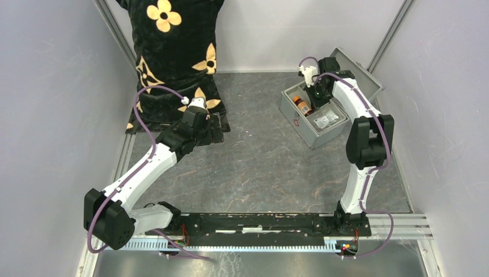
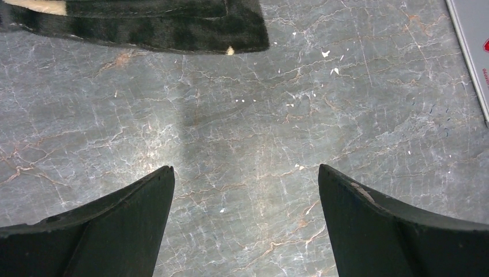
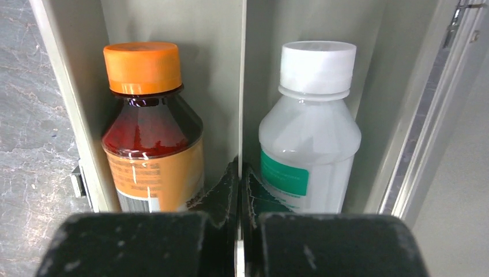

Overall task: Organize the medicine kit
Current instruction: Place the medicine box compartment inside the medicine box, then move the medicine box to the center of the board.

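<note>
We find the kit far right, the cushion far left, and the table stretching between them.

We see the medicine kit on the table at its far right, its lid tipped back behind it toward the right wall. In its far part the first bottle lies left of the second bottle, with a divider between them; packets lie in its near part. The right gripper is closed on the divider. The cushion leans against the far wall, and the left gripper is just near of it.
</note>
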{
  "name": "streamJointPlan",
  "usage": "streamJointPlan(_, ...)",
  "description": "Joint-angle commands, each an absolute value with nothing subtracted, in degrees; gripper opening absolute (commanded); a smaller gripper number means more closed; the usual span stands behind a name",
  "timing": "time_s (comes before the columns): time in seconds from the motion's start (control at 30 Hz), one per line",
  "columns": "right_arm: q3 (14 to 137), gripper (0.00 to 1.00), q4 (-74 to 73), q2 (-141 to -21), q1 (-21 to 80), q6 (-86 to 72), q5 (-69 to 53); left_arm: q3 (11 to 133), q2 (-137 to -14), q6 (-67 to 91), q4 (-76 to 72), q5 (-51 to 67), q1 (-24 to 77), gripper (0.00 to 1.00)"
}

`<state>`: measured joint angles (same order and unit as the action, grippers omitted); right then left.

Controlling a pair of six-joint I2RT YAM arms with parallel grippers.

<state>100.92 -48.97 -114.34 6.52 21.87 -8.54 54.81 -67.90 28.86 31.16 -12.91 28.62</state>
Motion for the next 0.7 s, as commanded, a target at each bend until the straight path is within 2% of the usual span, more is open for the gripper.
streamJointPlan(0.0, 99.4, 0.00, -52.3, -111.4, 10.4, 20.5, -10.1, 56.9, -67.6, 28.4, 30.2, -11.6, 28.5, 1.00)
streamJointPlan(0.4, 96.1, 0.00, -52.0, -111.0, 20.0, 18.0, -6.9, 54.8, -65.1, 29.0, 30.1, -11.7, 28.6, 1.00)
streamJointPlan(0.5, 95.1, 0.06, -50.1, -110.2, 23.9, 16.1, -7.5, 54.0, -64.3, 29.5, 29.8, -12.1, 28.5, 1.00)
streamJointPlan(0.57, 95.0, 0.16, -48.7, -109.5, 26.2, 14.7, -8.9, 53.6, -64.1, 29.9, 29.6, -12.2, 28.6, 1.00)
streamJointPlan(0.67, 95.9, 0.23, -46.4, -107.9, 28.2, 12.4, -9.3, 53.1, -63.9, 30.6, 29.2, -12.1, 28.5, 1.00)
